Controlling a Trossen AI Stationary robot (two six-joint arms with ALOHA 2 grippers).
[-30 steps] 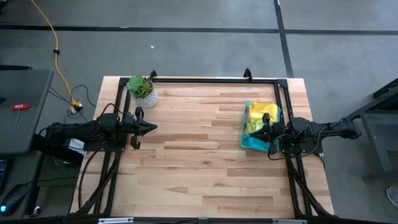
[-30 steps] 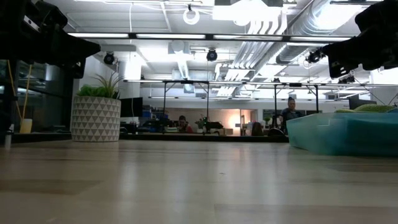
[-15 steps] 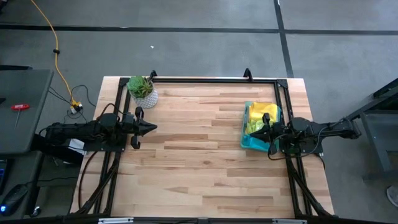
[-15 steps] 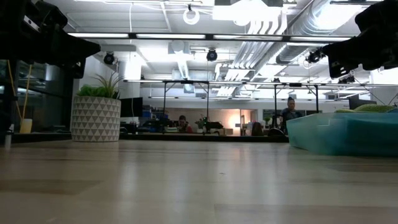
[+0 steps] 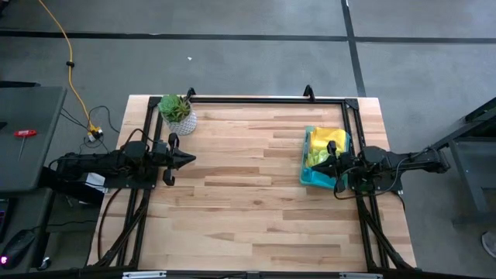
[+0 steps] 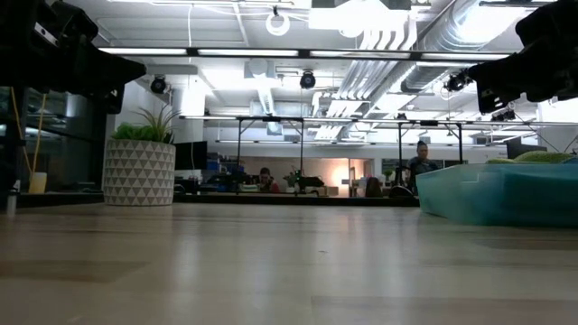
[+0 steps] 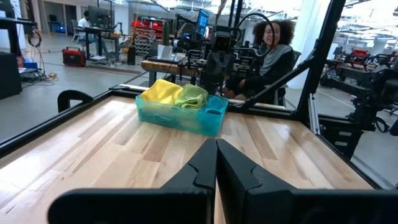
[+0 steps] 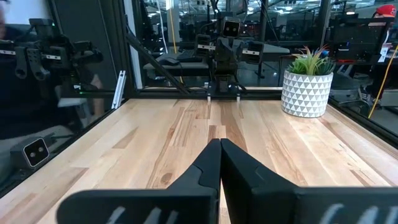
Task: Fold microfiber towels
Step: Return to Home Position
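I am holding my left gripper (image 5: 188,159) at the left edge of the table (image 5: 248,201) and my right gripper (image 5: 318,164) above the teal bin (image 5: 308,178), both clenched on nothing. The yellow towel (image 5: 327,138) and lime green towel (image 5: 315,158) are lying in that bin, so I judge no grasp is required.

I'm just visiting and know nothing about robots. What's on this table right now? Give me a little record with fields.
Table: wooden top
Left gripper: shut, empty, raised at the table's left side
Right gripper: shut, empty, raised above the bin
Bin: teal, on the table's right side
Towels: yellow towel and green towel, both lying in the bin
Plant: in a white patterned pot, at a corner on the left arm's side
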